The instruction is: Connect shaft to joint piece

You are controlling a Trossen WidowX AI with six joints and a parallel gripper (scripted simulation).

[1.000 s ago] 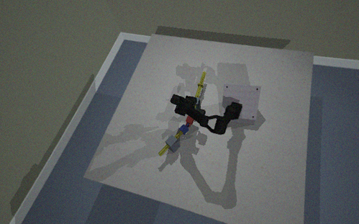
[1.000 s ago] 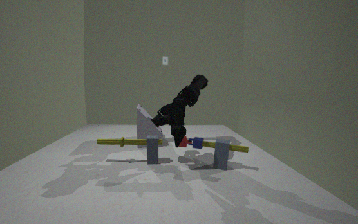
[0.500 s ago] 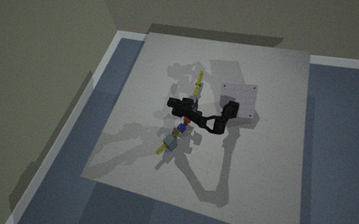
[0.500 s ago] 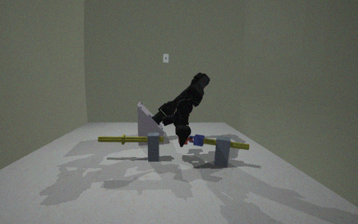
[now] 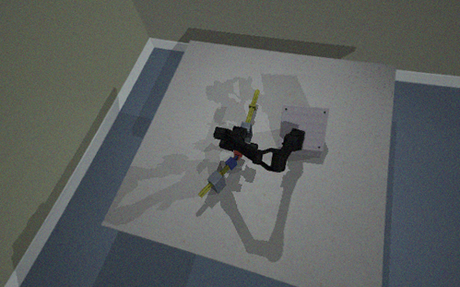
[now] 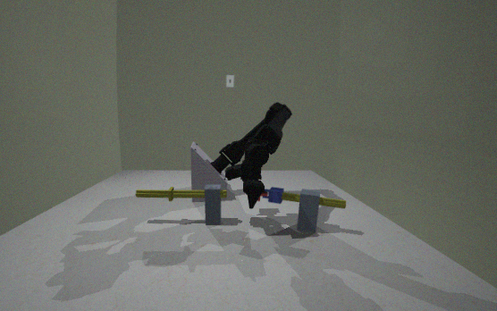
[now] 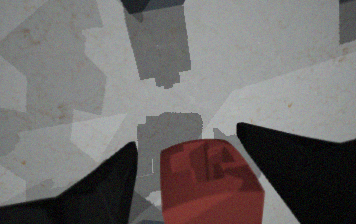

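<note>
Two dark fingers of the pincer [image 7: 192, 172] stood wide, straddling the red joint piece [image 7: 210, 182] between the shafts without gripping it; closing off-centre risked one finger striking first and knocking the hinge askew.

Red joint piece [image 7: 210, 182] cut off by wrist view's lower edge, end effector [image 6: 253, 201] hides it in exterior view — contact unclear
</note>
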